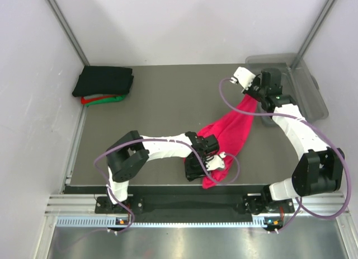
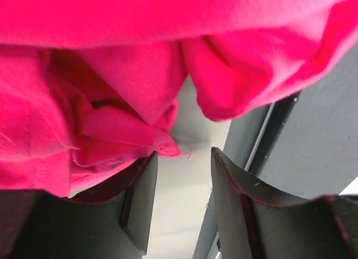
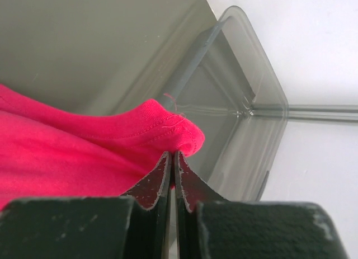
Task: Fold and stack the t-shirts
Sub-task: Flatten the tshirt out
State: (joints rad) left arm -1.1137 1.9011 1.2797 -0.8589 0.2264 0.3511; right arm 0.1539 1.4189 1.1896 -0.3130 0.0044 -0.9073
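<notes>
- The pinkish-red t-shirt point(image 1: 232, 130) is unfolded and runs as a long diagonal band across the right half of the table point(image 1: 162, 108), from the far right corner down to the near edge
- The right gripper point(image 1: 256, 97) is clamped on the shirt's far end; in the right wrist view its fingers are pressed together point(image 3: 172, 155) with a stitched hem of the shirt point(image 3: 67, 147) pinched at their tips
- That held end is raised above the table, just beside the clear bin point(image 1: 313, 97), whose transparent wall point(image 3: 251, 74) shows right behind the hem
- The left gripper point(image 1: 215, 161) sits at the shirt's near end, low over the table near its front edge
- In the left wrist view its jaws stand apart point(image 2: 184, 152), with the table edge visible through the gap; bunched folds of the shirt point(image 2: 112, 46) hang above them, and one cloth corner touches the tip of the finger on the left of that view, but nothing is gripped between them
- The shirt's near end is crumpled around the left gripper
- Far left on the table, well apart from both arms, lies a folded stack: a black tee point(image 1: 103, 80) on top, with the edges of a red tee point(image 1: 90, 100) and a green tee point(image 1: 113, 99) showing beneath it
</notes>
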